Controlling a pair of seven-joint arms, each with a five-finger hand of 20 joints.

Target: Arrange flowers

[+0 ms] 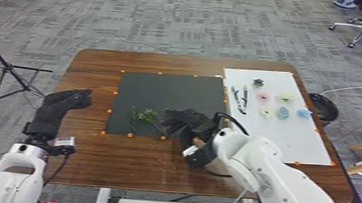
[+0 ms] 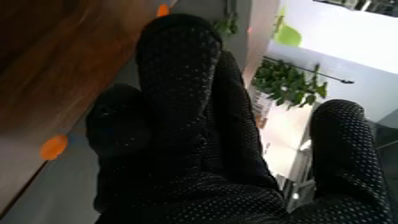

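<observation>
The right hand (image 1: 185,121) hangs over the near right part of the dark mat (image 1: 167,91). In the right wrist view its fingers (image 2: 182,65) are straight and lie close together, with the thumb (image 2: 342,130) well apart and nothing pinched between. Just beside this hand, a leafy green sprig (image 1: 147,116) lies on the mat, and next to it, on the side away from the hand, is a thin green stem (image 1: 133,119). Orange dots (image 1: 108,111) run round the mat's border.

To the right of the mat is a white sheet (image 1: 291,140). On it lie a dark green flower (image 1: 258,82), a pink flower (image 1: 264,96) and a pale yellow flower (image 1: 286,96); nearer the robot come a yellow-green flower (image 1: 267,113), a teal flower (image 1: 283,113) and a blue flower (image 1: 303,113). Slim black shapes (image 1: 240,100) lie along the sheet's left part.

The left hand (image 1: 66,100) is at the left of the bench (image 1: 121,161), fingers loosely extended. Past the bench's right edge is a black round object (image 1: 325,108); I cannot tell whether it is a container.
</observation>
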